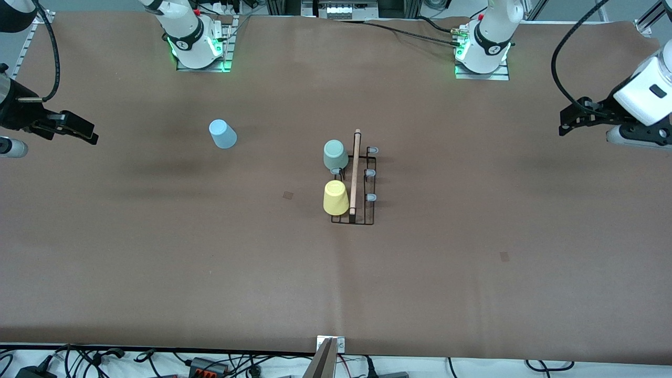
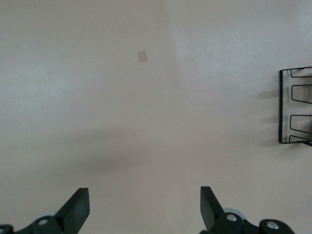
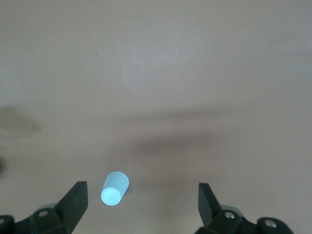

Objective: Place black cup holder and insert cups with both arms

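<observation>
Black cup holder [image 1: 362, 181] carries grey-green cup [image 1: 335, 155] and yellow cup [image 1: 335, 198]; light blue cup [image 1: 222, 134] stands apart, below the open, empty right jaws, left jaws likewise open.

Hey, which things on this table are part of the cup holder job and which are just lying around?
Part of the job:
- black cup holder
- grey-green cup and yellow cup, on the holder
- light blue cup, on the table toward the right arm's end
- left gripper and right gripper, open, empty

Lying about:
- cables along the table's near edge
</observation>
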Tool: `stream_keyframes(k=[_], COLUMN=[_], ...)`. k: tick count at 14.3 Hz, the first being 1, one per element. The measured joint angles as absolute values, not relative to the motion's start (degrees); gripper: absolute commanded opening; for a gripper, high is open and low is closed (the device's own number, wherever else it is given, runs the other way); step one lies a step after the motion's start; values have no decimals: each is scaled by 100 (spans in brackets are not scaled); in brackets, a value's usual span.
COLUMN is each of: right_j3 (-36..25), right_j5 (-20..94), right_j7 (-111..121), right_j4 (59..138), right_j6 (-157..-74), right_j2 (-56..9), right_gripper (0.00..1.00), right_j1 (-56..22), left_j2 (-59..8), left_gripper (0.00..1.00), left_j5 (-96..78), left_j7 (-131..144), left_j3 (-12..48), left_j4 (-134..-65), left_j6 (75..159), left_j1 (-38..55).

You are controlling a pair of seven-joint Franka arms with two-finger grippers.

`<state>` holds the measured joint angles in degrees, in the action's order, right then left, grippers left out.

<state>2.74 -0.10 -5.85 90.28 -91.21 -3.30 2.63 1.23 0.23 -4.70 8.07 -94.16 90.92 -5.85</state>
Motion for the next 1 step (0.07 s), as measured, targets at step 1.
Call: stream_keyframes(k=[1], right_j3=[274], right_j5=[-10], right_j7=[-584], right_j4=[9028], right_j6=[-9121], right_j2=[-332], right_gripper=[100], right_j1=[263], left_j2=[168], left_gripper=[100], left_j5=[23], left_j7=[-470], left_j3=[812], left_j4=[-9453], left_j6=[9088], left_j1=[-585])
